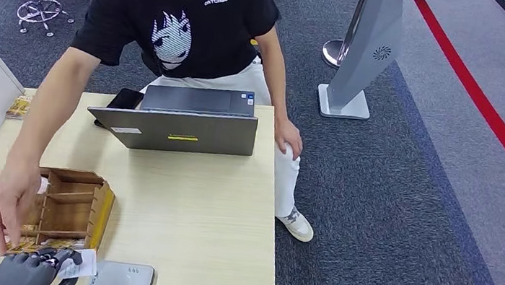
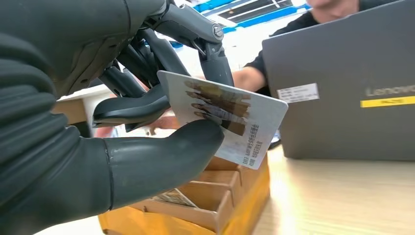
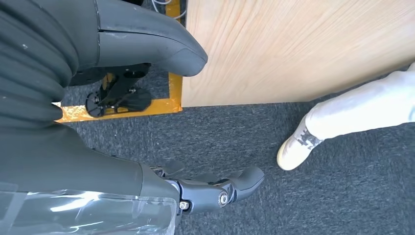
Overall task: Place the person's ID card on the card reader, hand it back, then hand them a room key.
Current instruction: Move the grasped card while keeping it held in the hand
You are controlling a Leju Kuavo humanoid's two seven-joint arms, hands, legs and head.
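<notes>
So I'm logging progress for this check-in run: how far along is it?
Which steps are done cannot be told. In hand: the left robot hand pinches a printed card above the wooden organizer, and the person's hand reaches toward it. The card reader lies bare beside it. Whether this is the ID or the room key is unclear. The right robot hand hangs empty.

Light wood-grain table (image 1: 205, 209) standing on dark grey carpet (image 1: 386, 217) and carrying a grey laptop (image 1: 182, 128) at its far edge, a wooden compartment box (image 1: 74, 208) near left, and a grey flat device (image 1: 122, 283) at the near edge.
</notes>
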